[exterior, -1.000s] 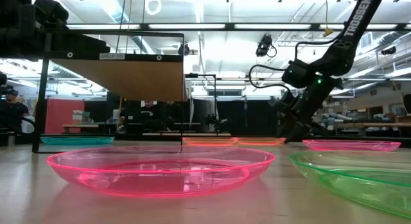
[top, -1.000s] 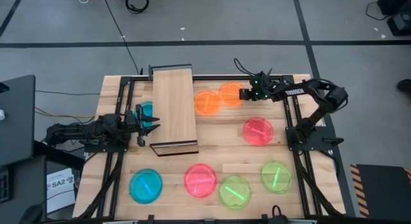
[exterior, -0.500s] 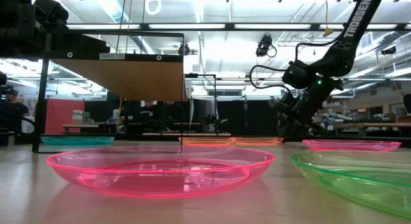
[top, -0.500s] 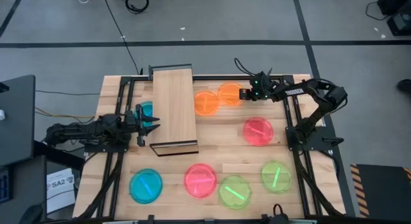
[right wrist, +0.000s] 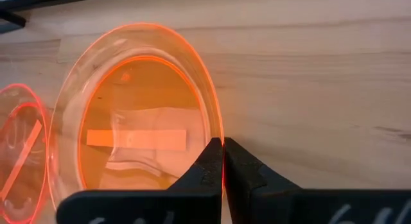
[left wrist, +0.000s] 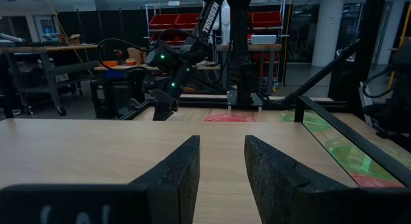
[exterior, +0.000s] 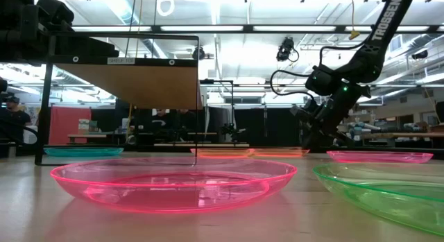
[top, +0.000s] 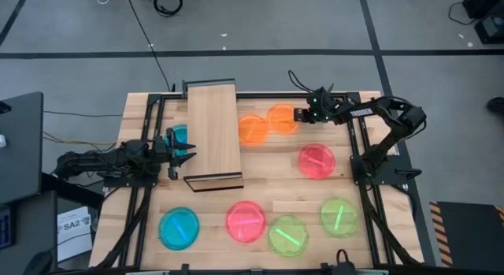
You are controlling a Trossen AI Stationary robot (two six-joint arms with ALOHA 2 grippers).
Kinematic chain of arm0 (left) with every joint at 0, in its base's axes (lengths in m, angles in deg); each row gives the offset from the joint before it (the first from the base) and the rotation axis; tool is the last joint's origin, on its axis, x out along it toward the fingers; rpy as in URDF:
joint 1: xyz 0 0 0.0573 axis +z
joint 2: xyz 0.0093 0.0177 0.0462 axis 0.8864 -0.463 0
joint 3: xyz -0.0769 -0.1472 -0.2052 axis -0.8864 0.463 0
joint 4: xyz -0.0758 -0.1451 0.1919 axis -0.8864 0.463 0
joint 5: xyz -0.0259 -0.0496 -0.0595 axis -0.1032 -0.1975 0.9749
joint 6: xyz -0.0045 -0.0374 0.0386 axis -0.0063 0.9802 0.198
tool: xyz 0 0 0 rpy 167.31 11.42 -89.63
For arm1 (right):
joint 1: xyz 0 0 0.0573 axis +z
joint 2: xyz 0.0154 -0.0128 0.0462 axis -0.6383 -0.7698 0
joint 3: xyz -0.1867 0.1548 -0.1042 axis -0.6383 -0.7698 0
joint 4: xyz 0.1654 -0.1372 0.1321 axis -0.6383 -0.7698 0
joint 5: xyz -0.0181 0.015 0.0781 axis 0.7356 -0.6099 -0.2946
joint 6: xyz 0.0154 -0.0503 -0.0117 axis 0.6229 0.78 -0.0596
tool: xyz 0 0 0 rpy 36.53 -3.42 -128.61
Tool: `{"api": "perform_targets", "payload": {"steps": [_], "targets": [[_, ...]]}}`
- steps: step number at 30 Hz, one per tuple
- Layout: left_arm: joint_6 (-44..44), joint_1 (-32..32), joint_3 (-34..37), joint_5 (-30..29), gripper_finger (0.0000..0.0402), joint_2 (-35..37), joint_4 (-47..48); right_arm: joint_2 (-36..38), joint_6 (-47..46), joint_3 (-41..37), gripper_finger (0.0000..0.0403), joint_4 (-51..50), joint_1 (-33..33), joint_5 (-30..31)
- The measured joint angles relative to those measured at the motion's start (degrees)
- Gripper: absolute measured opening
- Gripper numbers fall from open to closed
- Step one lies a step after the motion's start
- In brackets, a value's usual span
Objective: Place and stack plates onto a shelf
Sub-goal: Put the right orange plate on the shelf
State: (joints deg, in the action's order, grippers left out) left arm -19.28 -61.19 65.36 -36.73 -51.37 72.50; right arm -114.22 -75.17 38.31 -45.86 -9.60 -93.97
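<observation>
The right gripper (right wrist: 223, 161) has just pinched together on the rim of the far orange plate (right wrist: 138, 144), which lies on the tabletop right of the shelf (top: 214, 129). That plate now looks ready to lift. The left gripper (left wrist: 221, 166) waits with fingers apart beside the shelf.

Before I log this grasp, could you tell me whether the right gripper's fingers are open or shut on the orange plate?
Shut: in the right wrist view the right gripper has its fingers pinched together on the orange plate's rim.
</observation>
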Motion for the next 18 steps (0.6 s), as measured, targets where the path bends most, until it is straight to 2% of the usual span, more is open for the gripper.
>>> {"api": "perform_targets", "payload": {"steps": [10, 18], "targets": [[0.0, 0.0, 0.0, 0.0, 0.0130, 0.0, 0.0, 1.7, -0.4, 0.0, 0.0008, -0.2, -2.4, -1.6], [0.0, 0.0, 0.0, 0.0, 0.0130, 0.0, 0.0, 7.1, -0.4, 0.0, 0.0008, -0.3, -4.6, -2.5]]}}
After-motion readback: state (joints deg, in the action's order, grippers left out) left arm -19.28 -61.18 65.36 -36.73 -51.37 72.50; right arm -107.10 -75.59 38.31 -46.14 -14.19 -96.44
